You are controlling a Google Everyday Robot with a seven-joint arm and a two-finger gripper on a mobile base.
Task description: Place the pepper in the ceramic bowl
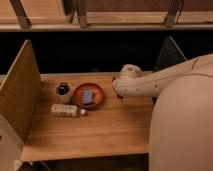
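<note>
Hovering beside the bowl, pepper unseen

The hand (120,91) hangs just right of the bowl (78,96), above the surface (100,131); its grip cannot be told. The pepper is nowhere visible; the bowl holds only a bluish block (88,96), so placing looks undone.

- Probably a robot test bay in a lab, not a home: a bare wooden tabletop (100,132) is boxed in by upright side panels (20,95), with metal struts (80,12) behind.
- Sparse props: ceramic bowl (79,97), mug (62,92), bottle (67,110).
- The white arm's (150,82) gripper (121,95) hangs just right of the bowl.
</note>
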